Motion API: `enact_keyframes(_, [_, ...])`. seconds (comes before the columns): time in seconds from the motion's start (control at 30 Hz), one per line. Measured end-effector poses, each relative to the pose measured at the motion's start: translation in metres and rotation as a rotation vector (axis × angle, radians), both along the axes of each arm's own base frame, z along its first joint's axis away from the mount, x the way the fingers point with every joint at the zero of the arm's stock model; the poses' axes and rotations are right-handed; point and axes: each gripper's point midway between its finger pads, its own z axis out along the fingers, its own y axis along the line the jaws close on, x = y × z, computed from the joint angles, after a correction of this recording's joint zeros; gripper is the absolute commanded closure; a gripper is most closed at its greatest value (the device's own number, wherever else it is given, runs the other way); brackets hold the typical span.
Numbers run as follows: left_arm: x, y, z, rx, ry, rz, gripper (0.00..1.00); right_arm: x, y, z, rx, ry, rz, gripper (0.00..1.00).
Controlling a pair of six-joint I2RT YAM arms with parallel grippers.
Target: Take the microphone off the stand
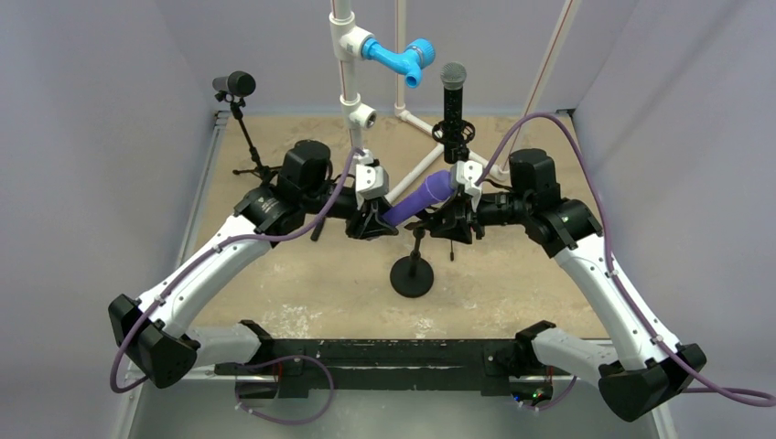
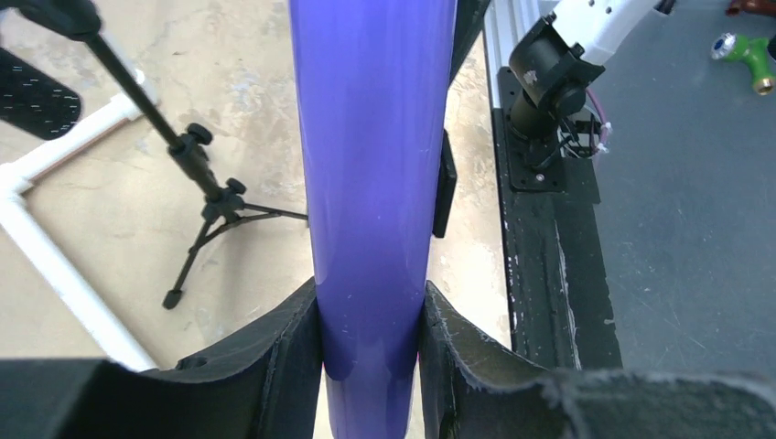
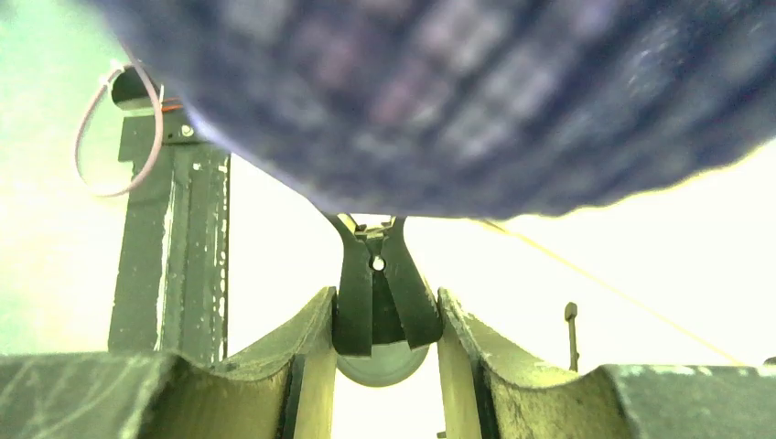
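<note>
A: Where's the mic?
B: The mic (image 1: 419, 198) lies tilted over the stand (image 1: 412, 274) base, head to the right.
A: Fingers?
B: The left fingers (image 2: 274, 366) pinch the mic's tail. The right fingers (image 3: 293, 366) pinch the stand's clip (image 3: 373, 293), just under the mic. Whether it is seated in the clip: cannot tell.
</note>
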Motion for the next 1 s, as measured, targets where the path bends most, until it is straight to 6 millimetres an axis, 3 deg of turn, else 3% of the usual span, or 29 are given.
enact_keyframes(0.27, [0.005,0.016,0.019,-0.047,-0.004,0.052,1.0,0.0,0.0,0.0,0.0,0.0,0.0,0.97])
enact_keyframes(0.43, [0.004,0.024,0.028,-0.069,0.004,0.067,1.0,0.0,0.0,0.0,0.001,0.004,-0.002,0.67])
enact_keyframes(0.6, [0.002,0.027,0.032,-0.081,0.027,0.07,1.0,0.001,-0.001,0.001,-0.002,0.01,-0.016,0.5])
enact_keyframes(0.8, [0.001,0.026,0.037,-0.091,0.032,0.068,1.0,0.003,-0.002,0.006,-0.006,0.009,-0.032,0.19])
enact_keyframes(0.9, [0.001,0.026,0.042,-0.096,0.036,0.069,1.0,0.004,-0.002,0.009,-0.005,0.003,-0.034,0.09])
enact_keyframes(1.0, [0.001,0.025,0.047,-0.103,0.04,0.065,1.0,0.004,-0.002,0.016,0.001,-0.008,-0.034,0.06])
